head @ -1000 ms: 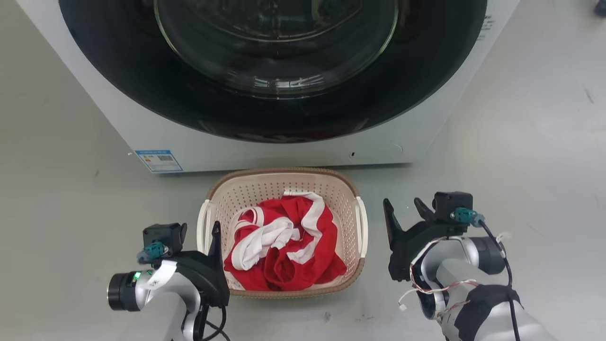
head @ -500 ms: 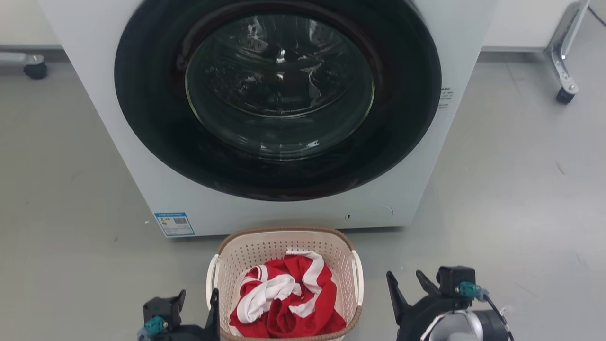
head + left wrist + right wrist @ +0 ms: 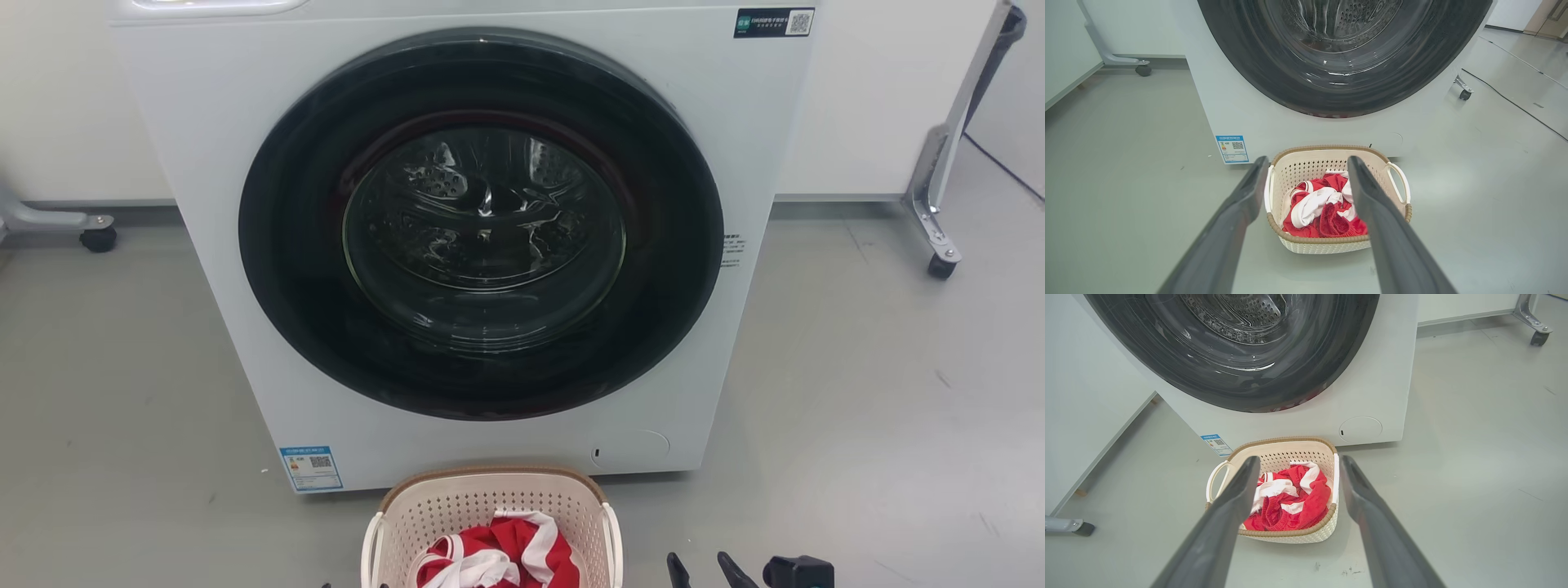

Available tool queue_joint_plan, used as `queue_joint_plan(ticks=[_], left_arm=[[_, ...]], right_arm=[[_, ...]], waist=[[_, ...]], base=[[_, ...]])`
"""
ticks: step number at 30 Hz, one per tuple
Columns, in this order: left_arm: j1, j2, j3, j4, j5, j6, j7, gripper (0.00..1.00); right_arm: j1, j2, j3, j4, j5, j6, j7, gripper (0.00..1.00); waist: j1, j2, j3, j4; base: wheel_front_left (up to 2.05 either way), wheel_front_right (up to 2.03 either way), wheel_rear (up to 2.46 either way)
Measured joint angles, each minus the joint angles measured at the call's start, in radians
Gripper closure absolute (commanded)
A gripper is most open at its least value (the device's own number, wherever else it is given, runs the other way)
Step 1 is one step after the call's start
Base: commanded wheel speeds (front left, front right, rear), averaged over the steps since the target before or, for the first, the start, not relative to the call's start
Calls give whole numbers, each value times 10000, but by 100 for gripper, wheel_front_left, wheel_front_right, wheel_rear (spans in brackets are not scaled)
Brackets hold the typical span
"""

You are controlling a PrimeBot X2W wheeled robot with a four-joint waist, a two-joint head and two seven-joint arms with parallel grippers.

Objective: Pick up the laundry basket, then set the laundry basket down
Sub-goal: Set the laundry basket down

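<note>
The laundry basket [image 3: 1331,161] stands on the floor [image 3: 1126,163] just in front of the washing machine [image 3: 204,163], with red and white cloth [image 3: 1323,204] heaped inside. The left end effector [image 3: 1307,161] hangs off its near left side, fingers spread wide and empty, pointing forward toward the washing machine. The right end effector [image 3: 1300,460] is posed alike, wide open, clear of the rim.

No word or number can be read; all the print is too small. The washing machine [image 3: 204,163] carries three marks on its white front: a blue-edged label [image 3: 310,468] with a QR code at 7 o'clock of the round door [image 3: 482,237]; a dark sticker [image 3: 774,22] with a QR code at 1 o'clock; tiny grey print [image 3: 732,251] at 3 o'clock, just beside the door's rim.
</note>
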Motion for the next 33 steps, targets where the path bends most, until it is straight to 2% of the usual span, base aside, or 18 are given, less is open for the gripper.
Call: queue_joint_plan(ticks=[10,19,33], left_arm=[[1024,42,479,-1488,650,138,0,0],[1679,10,1145,-2226,1122,140,0,0],[2047,-347,2002,-2800,1918,140,0,0]], right_arm=[[1433,-10,-1655,-1296,-1453,-25,0,0],[2474,109,-3057,-2650,-2930,-25,-2,0],[3560,506,-4242,-4172,-4462,-25,-2,0]], waist=[[2,2,-254,-148],[2,2,-249,-223],[2,2,-95,-264]], base=[[0,0,0],[0,0,0],[0,0,0]])
